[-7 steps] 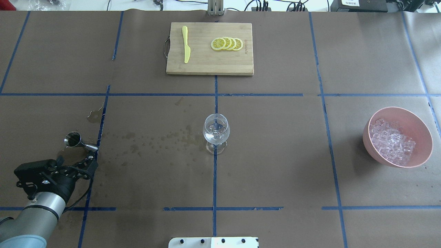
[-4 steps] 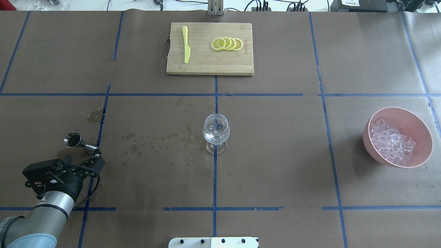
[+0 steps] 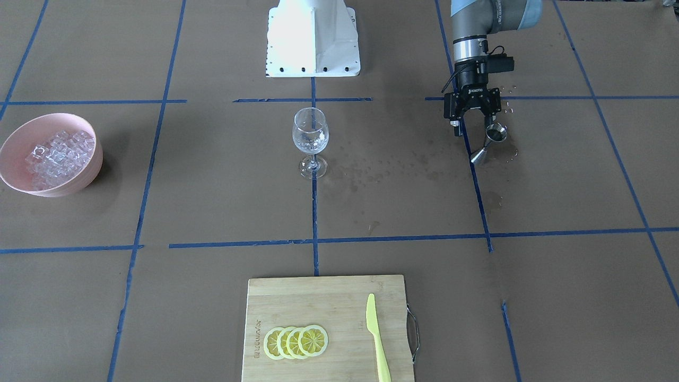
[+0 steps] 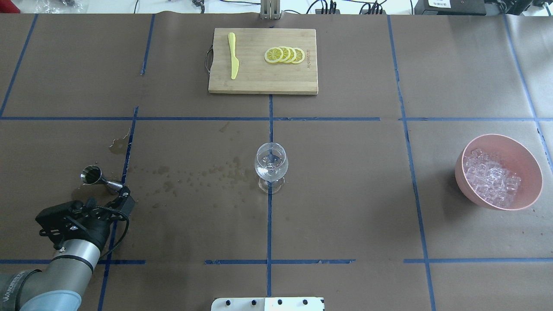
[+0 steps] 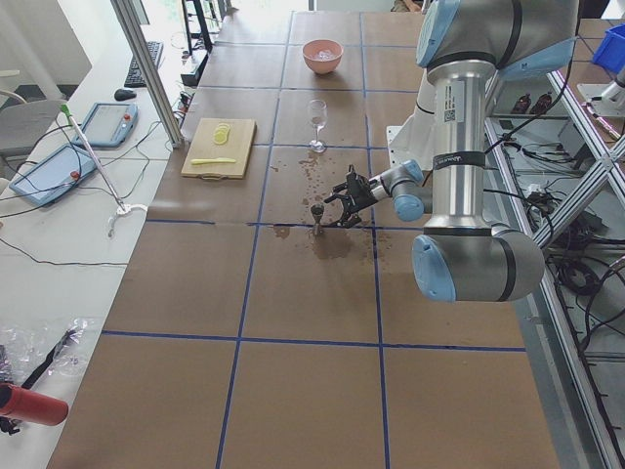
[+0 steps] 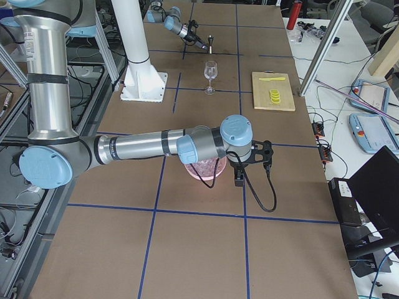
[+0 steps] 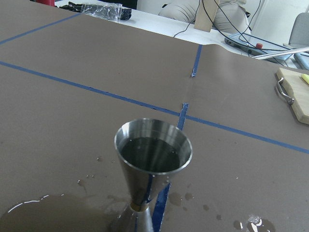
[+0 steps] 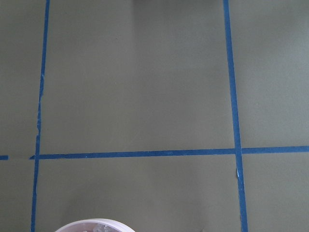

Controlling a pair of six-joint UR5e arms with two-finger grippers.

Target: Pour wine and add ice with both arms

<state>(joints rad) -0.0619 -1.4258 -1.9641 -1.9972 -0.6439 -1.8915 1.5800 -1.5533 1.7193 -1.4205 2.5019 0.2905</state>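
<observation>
A steel jigger (image 7: 152,154) stands upright at the table's left. It also shows from above as jigger (image 4: 91,175) and from the front as jigger (image 3: 496,133). My left gripper (image 4: 108,198) (image 3: 471,126) is open just on the robot's side of it, with nothing between its fingers. An upright wine glass (image 4: 271,165) stands mid-table. Ice (image 4: 492,177) fills a pink bowl (image 4: 525,157) at the right. My right gripper (image 6: 239,179) hangs by that bowl (image 6: 202,169); it is open.
A cutting board (image 4: 263,82) at the far middle carries lemon slices (image 4: 285,55) and a yellow knife (image 4: 233,56). Wet spots (image 4: 194,175) dot the paper between jigger and glass, and a puddle (image 7: 43,217) lies beside the jigger. The white robot base (image 3: 313,37) stands on the near side of the glass.
My left arm has shifted to the right, bringing the open gripper closer on the near side of the jigger. The jigger, glass and bowl have stayed put.
</observation>
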